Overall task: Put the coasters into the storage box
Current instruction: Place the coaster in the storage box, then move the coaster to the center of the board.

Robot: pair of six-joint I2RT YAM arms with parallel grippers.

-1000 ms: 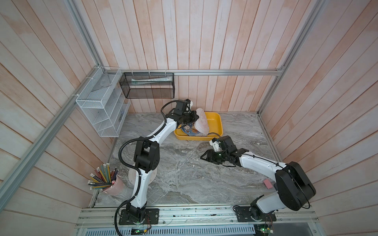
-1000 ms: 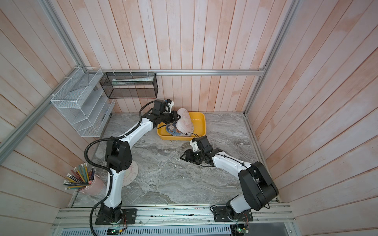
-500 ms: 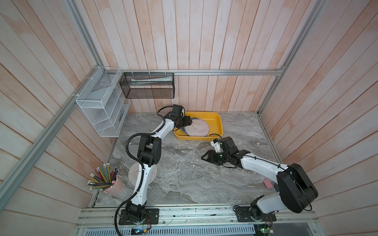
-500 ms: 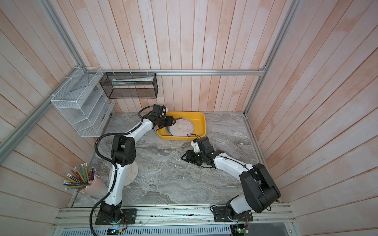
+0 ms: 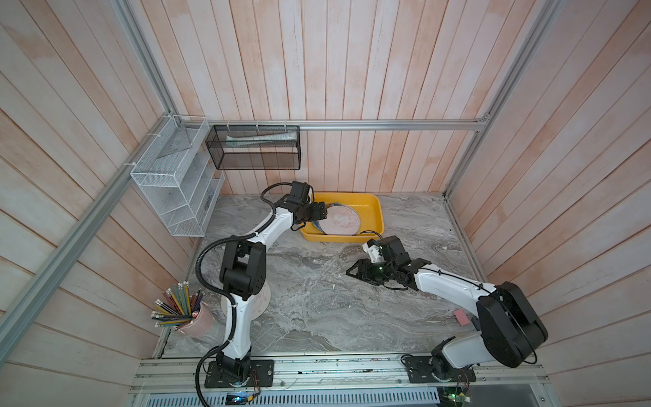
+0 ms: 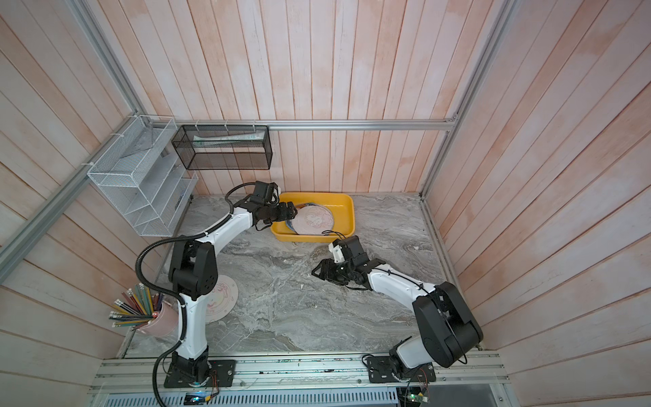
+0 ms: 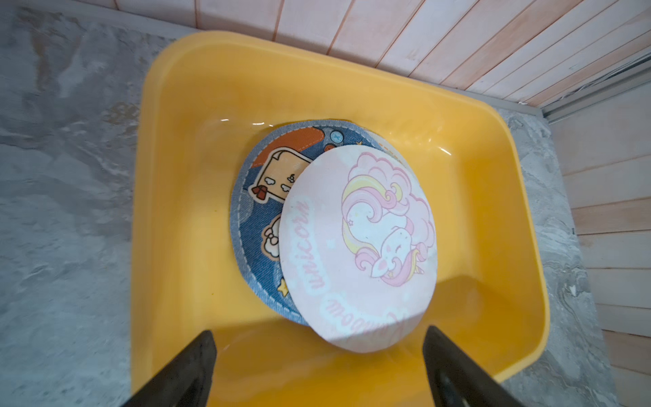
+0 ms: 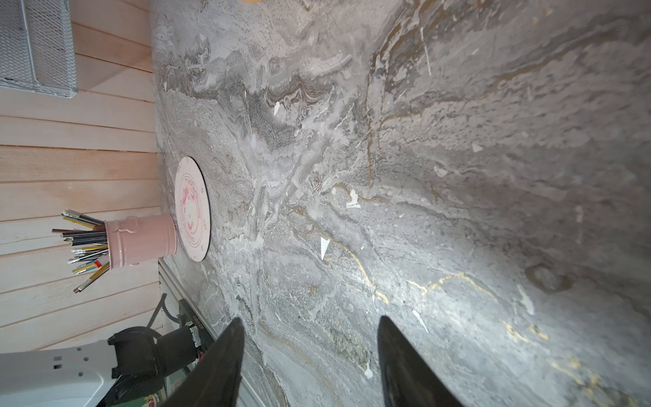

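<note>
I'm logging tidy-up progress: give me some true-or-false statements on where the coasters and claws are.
The unicorn coaster lies in the storage box, overlapping a blue coaster. True.
The left claw grips the unicorn coaster. False: its jaws stand open, holding nothing.
A cream coaster lies on the table near the pencil cup. True.
The right claw holds a coaster. False: it is open and empty above the table.

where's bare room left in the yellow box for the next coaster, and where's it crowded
Free: the storage box floor between the unicorn coaster and its wall on the robot's right. Crowded: its left end, where the unicorn coaster overlaps the blue coaster by the open left gripper.
</note>
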